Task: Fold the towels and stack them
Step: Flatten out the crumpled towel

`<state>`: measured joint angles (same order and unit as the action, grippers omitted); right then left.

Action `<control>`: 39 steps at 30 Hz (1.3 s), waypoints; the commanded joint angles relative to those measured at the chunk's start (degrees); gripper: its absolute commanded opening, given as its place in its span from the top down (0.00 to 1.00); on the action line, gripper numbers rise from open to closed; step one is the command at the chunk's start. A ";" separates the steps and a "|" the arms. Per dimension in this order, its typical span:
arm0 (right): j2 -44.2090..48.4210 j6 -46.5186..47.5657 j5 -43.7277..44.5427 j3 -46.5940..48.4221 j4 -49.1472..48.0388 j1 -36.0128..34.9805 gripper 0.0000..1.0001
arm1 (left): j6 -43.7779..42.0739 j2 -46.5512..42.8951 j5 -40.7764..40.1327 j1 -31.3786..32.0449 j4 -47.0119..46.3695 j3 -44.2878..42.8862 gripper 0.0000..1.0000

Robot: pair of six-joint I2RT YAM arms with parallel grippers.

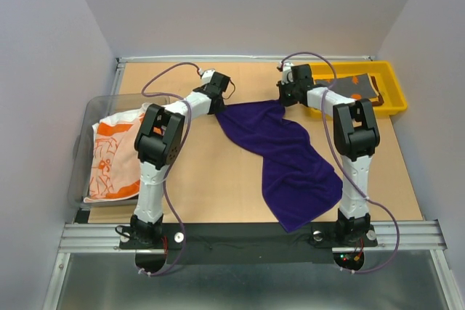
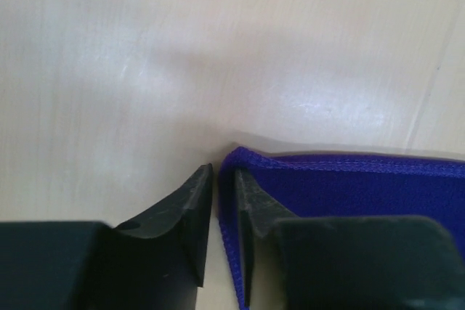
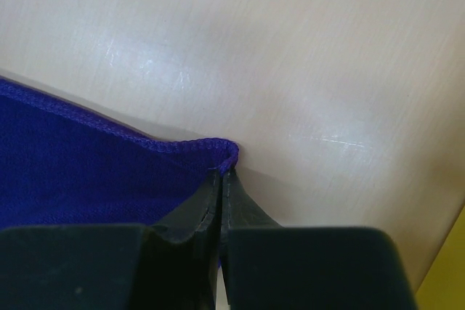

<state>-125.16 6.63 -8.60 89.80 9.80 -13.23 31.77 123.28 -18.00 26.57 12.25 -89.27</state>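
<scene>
- Where the overhead frame meets its left edge, a clear plastic bin [image 1: 81,143] holds the orange-and-white patterned towel [image 1: 112,157], lying crumpled inside.
- Left gripper [image 1: 218,103], upper centre-left: fingers closed on one far corner of the purple towel [image 1: 290,157], hem pinched between them in the wrist view.
- Purple towel: spread diagonally from upper centre to lower right of centre on the table [image 1: 211,179].
- Right gripper [image 1: 282,96], upper centre-right: fingers clamped on the other far corner.
- Yellow tray [image 1: 396,96], upper right, containing dark cloth [image 1: 360,86] with orange marks.
</scene>
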 commanded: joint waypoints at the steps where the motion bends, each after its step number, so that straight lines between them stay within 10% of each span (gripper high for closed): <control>1: 1.50 -0.48 2.36 -1.64 2.94 1.54 0.99 | -0.04 3.98 2.53 1.38 4.89 -2.48 0.76; 4: 1.94 -0.92 2.45 -1.21 3.03 1.72 0.99 | -0.39 4.51 1.57 1.21 5.50 -3.53 1.00; 15: 9.22 -1.71 4.90 10.74 3.20 1.81 0.99 | -19.45 -8.75 -13.63 -0.02 5.24 -19.26 1.00; 26: 25.92 1.01 8.96 23.84 3.12 1.81 0.99 | -40.63 -25.26 -10.65 4.01 -0.73 -36.40 1.00; 39: 54.91 2.77 -7.47 14.72 2.86 1.72 0.99 | -47.07 -58.31 -5.40 19.48 -8.21 -16.57 1.00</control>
<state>-74.98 7.70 -13.39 107.59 12.60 -12.25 -13.15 73.08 -23.77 44.71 8.56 -109.65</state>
